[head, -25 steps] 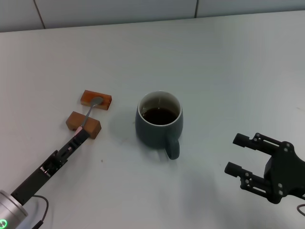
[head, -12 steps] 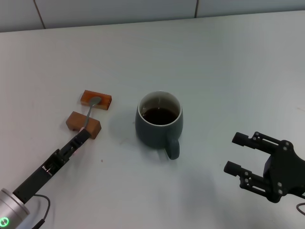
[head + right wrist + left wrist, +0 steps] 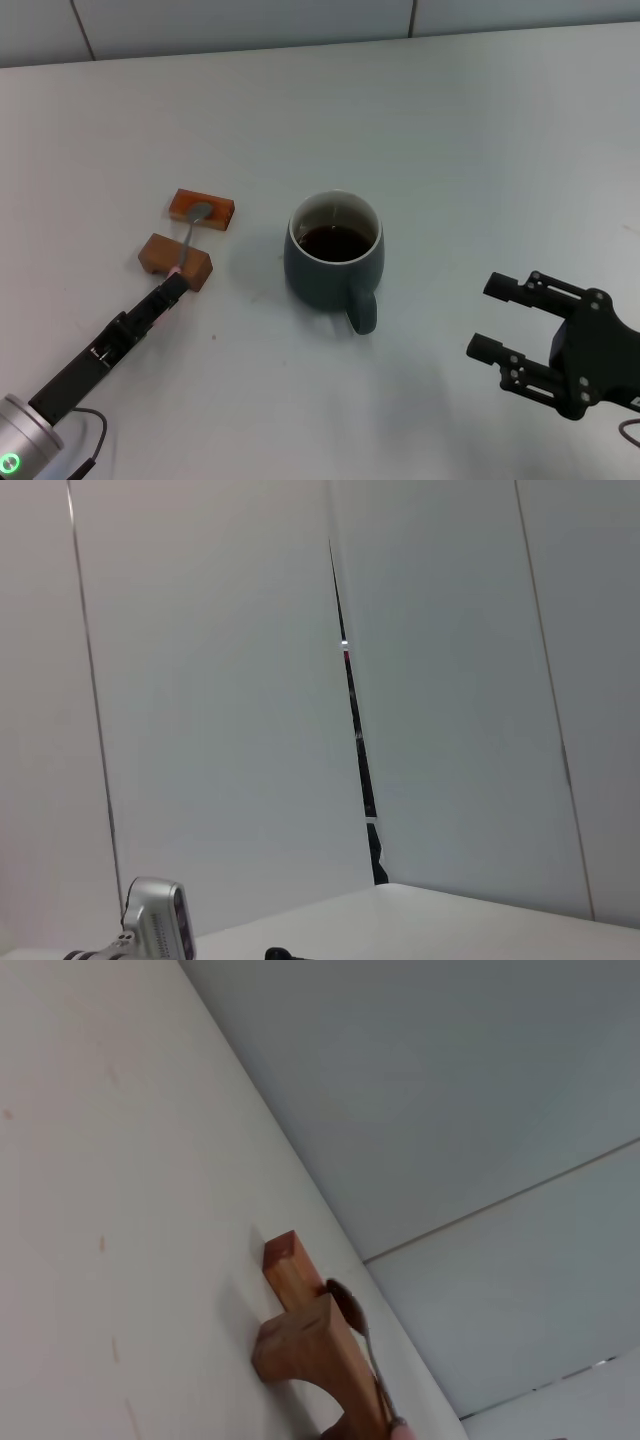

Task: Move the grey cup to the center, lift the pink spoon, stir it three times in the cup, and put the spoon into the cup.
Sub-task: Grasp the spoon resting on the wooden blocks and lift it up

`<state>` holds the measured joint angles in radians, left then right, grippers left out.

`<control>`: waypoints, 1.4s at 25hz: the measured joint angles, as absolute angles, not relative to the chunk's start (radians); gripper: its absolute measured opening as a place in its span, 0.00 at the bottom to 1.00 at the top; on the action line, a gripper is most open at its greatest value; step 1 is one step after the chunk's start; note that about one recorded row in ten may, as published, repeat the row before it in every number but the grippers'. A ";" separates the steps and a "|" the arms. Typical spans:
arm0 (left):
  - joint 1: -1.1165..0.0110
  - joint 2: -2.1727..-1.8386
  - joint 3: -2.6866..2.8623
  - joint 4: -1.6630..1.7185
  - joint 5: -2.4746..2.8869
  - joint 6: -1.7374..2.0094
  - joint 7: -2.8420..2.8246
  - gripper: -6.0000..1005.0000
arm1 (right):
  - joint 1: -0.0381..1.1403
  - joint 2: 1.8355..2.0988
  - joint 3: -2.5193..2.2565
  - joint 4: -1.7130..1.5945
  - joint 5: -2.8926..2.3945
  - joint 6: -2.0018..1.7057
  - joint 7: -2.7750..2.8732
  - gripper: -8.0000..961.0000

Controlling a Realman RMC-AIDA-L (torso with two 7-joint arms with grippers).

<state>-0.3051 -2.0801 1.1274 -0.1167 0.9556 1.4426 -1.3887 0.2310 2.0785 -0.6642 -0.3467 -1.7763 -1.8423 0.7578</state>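
The grey cup stands upright mid-table with dark brown liquid inside and its handle toward me. The pink spoon lies across two orange-brown blocks, its metal bowl on the far block and its handle over the near block. It also shows in the left wrist view. My left gripper is low at the pink end of the spoon's handle, just in front of the near block. My right gripper is open and empty, to the right of the cup and nearer to me.
The white table runs back to a tiled wall. The two blocks also show in the left wrist view, the far one and the near one. The right wrist view shows wall panels, a strip of the table and a silver arm part.
My right gripper has shifted slightly left and away from me. My left gripper has barely moved at the spoon's handle. The cup has not moved; the spoon has shifted slightly.
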 joint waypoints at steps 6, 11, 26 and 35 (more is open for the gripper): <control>-0.305 -2.080 1.124 -0.116 0.967 1.442 -1.401 0.51 | 0.237 2.080 -0.664 -0.347 -1.776 -1.843 0.765 0.70; -0.309 -2.080 1.125 -0.115 0.976 1.442 -1.408 0.44 | 0.238 2.079 -0.664 -0.347 -1.776 -1.844 0.769 0.70; -0.329 -2.080 1.126 -0.115 1.007 1.420 -1.431 0.44 | 0.238 2.078 -0.666 -0.347 -1.776 -1.844 0.770 0.70; -0.332 -2.079 1.127 -0.093 1.033 1.393 -1.435 0.27 | 0.238 2.078 -0.666 -0.347 -1.776 -1.857 0.771 0.70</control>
<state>-0.3317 -2.0786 1.1275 -0.0925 1.0334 1.3926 -1.4351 0.2377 2.0785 -0.6657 -0.3467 -1.7763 -1.8567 0.7708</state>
